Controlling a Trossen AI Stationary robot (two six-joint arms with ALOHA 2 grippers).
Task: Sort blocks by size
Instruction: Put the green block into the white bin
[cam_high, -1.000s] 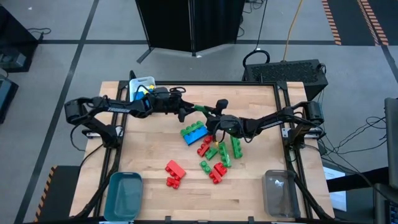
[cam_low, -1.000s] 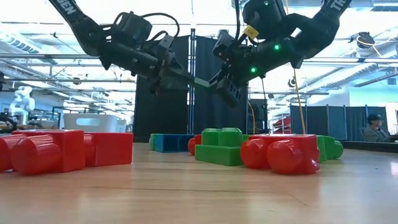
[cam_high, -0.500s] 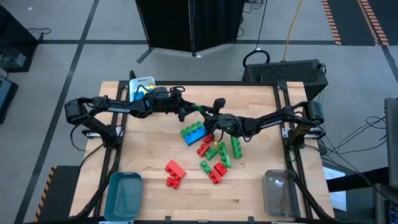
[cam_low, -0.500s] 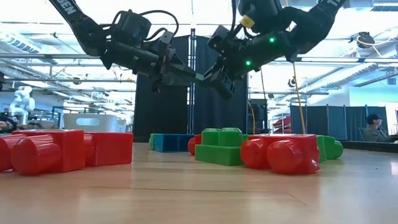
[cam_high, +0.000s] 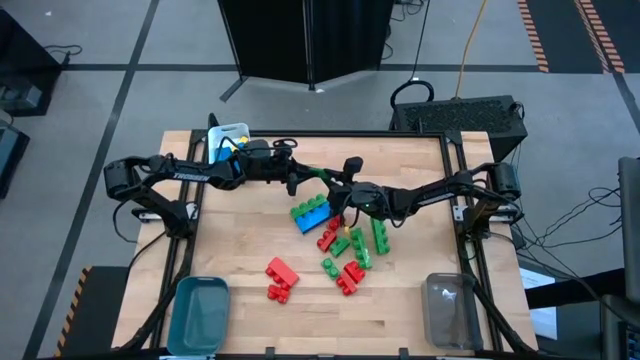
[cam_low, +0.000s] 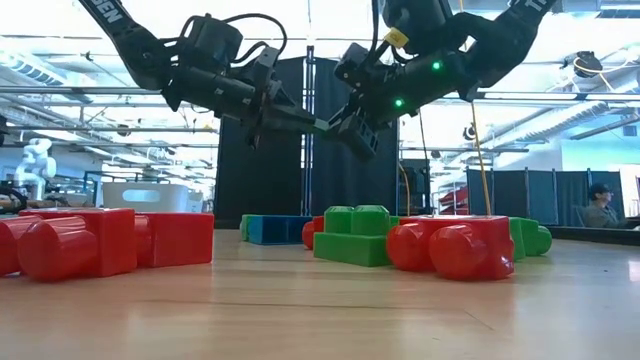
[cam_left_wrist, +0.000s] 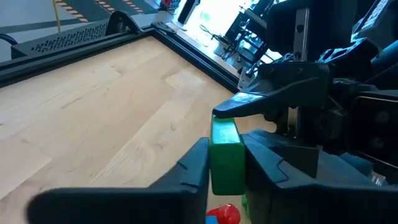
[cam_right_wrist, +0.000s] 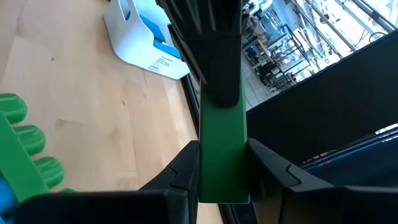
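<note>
Two grippers meet in the air above the middle of your table, and both are clamped on the same thin green bar (cam_high: 322, 176). Your left gripper (cam_high: 303, 180) reaches in from the left side and pinches one end of the bar between its fingers; you can see this in the left wrist view, where the green bar (cam_left_wrist: 225, 155) sits squeezed between the two dark fingers. Your right gripper (cam_high: 338, 190) comes from the right and grips the other end, and the right wrist view shows the bar (cam_right_wrist: 222, 149) held flat between its own fingers. From table height, the bar (cam_low: 320, 126) hangs well clear of the wood, bridging the two grippers.

Below and just toward the front from that handover lies your pile of blocks (cam_high: 340, 240): a blue brick (cam_high: 313, 215) with green ones beside it, then red and green pieces scattered near the table's centre. Two red bricks (cam_high: 281, 278) lie apart, nearer the front left. You also have a teal bin (cam_high: 200, 312) at the front left corner, a clear bin (cam_high: 449, 310) at the front right, and a white bin (cam_high: 228, 136) at the back left.
</note>
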